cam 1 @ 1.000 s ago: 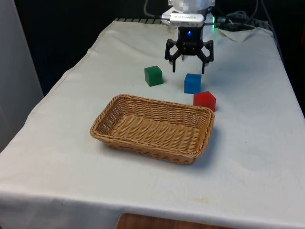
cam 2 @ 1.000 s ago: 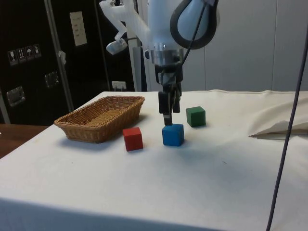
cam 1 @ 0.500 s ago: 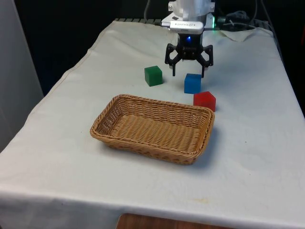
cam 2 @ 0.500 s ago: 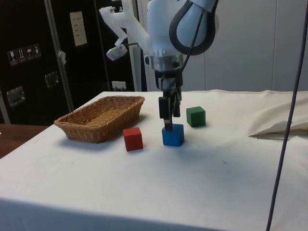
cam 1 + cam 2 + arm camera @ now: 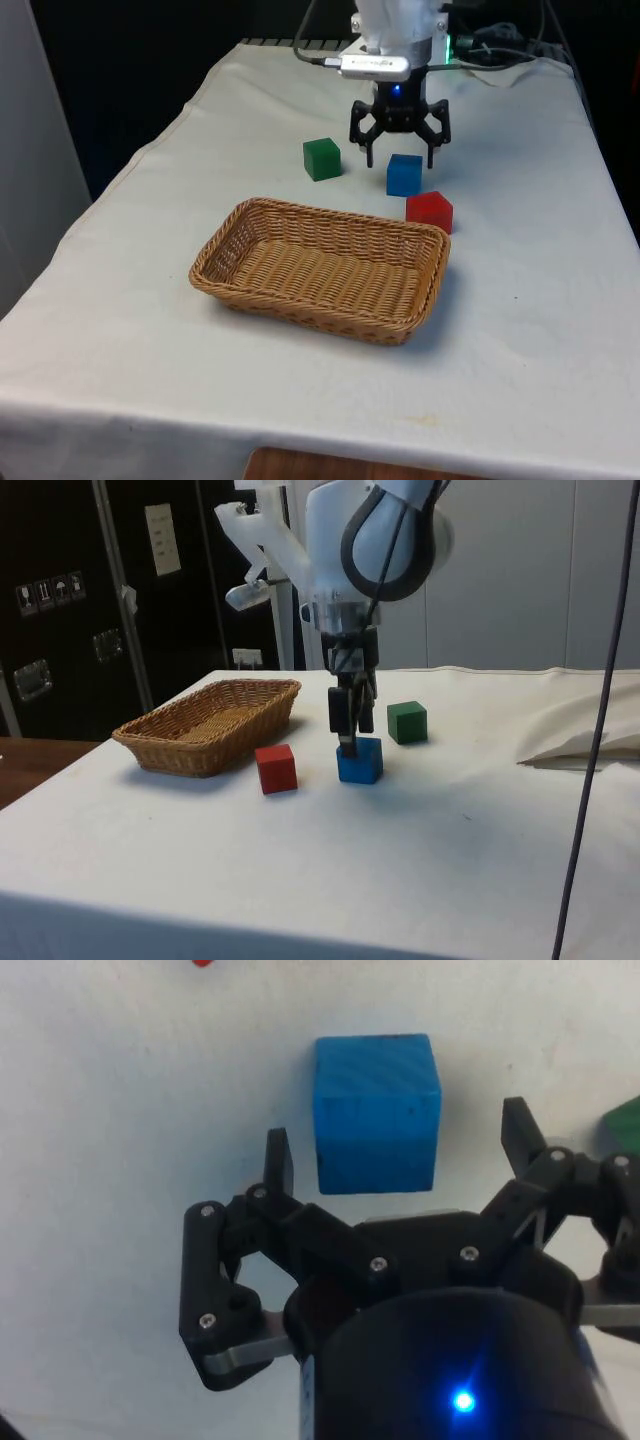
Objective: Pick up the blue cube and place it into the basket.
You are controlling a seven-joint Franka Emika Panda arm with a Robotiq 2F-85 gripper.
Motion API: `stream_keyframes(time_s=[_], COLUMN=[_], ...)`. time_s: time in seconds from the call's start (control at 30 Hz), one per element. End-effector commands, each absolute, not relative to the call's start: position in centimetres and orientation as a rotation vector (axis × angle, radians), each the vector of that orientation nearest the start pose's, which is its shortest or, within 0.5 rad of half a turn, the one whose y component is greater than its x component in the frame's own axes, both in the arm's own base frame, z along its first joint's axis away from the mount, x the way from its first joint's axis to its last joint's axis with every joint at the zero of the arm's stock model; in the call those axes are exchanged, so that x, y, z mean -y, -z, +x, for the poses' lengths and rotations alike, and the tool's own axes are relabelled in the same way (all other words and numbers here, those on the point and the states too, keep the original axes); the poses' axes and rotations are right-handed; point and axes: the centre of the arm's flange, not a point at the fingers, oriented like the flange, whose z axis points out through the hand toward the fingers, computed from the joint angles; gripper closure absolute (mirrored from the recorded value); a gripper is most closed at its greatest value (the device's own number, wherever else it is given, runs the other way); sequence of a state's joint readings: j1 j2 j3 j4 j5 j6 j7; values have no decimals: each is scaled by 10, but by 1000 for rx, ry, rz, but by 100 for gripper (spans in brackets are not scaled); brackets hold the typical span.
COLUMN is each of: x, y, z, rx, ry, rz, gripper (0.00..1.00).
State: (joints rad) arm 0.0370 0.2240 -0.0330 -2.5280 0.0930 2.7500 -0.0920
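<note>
The blue cube (image 5: 404,174) (image 5: 359,760) (image 5: 376,1112) sits on the white cloth between a green cube and a red cube. My gripper (image 5: 401,157) (image 5: 346,742) (image 5: 398,1148) hangs open just above the cloth, low over the blue cube's far side. One finger stands on each side of the cube, apart from it, and nothing is held. The wicker basket (image 5: 223,247) (image 5: 150,748) lies empty nearer the front camera than the cubes.
A green cube (image 5: 322,159) (image 5: 407,722) stands at the front view's left of the gripper. A red cube (image 5: 429,212) (image 5: 276,768) sits close to the basket's far right corner. Crumpled cloth and cables (image 5: 505,58) lie at the table's far end.
The gripper has come down and shifted a little towards the blue cube, its open fingers now reaching the cube's level. The cubes and basket have not moved.
</note>
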Motion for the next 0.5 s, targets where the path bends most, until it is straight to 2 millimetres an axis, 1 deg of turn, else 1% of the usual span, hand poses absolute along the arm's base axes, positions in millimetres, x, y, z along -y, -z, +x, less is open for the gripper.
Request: stream_keyframes(time_s=[0.0, 0.17, 0.2, 0.23, 0.47], x=[-1, 0, 3, 0, 1], y=[-190, -185, -186, -184, -173], z=[462, 462, 461, 462, 464], rx=[18, 17, 17, 17, 12], ry=[13, 3, -15, 0, -1], rz=[-3090, -3079, -3095, -3078, -3081], gripper=[0, 0, 0, 0, 0])
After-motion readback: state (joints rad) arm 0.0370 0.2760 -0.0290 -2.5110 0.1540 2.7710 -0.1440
